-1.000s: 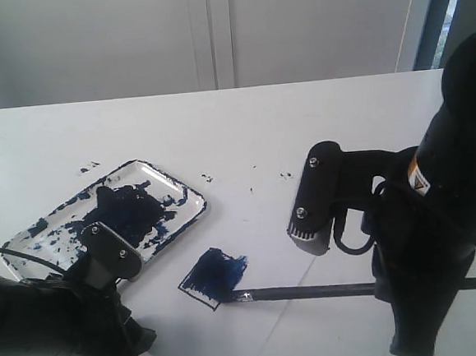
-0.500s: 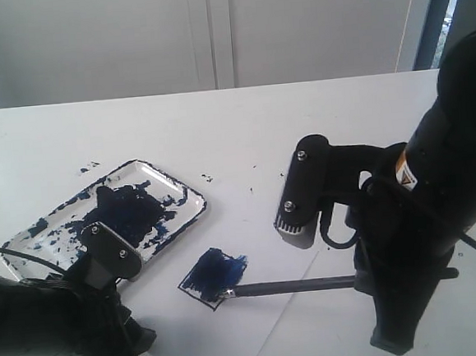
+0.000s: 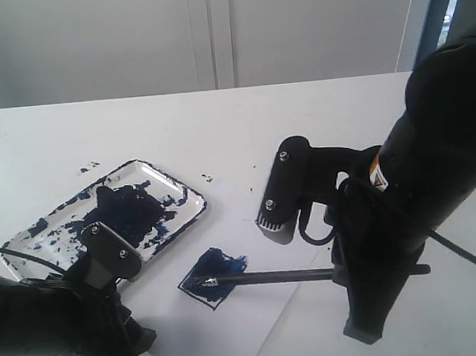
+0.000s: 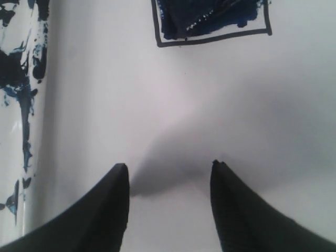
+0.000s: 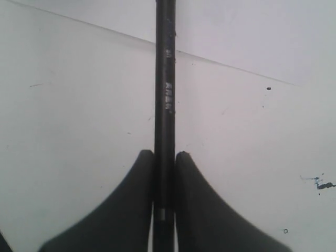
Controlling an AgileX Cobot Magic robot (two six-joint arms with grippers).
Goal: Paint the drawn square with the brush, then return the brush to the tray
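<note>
Just beside the drawn square (image 3: 215, 277), on the left arm's side, sits the tray (image 3: 192, 200), heavily smeared with dark blue paint. The square lies on a white paper sheet (image 3: 233, 331). Its black outline is visible, and most of its interior is covered with dark blue paint. The left wrist view shows an unpainted white strip along one outlined edge.

The brush (image 3: 270, 277) extends from the square toward the right arm, roughly level with the table. Its bristle tip rests inside the square, on the painted area. The right gripper (image 5: 164, 155) has both fingers pressed against the black handle, one on each side, with no gap.

The left gripper (image 4: 169, 168) is positioned near the square, above bare paper. Its fingers are spread wide apart, with nothing between them.
</note>
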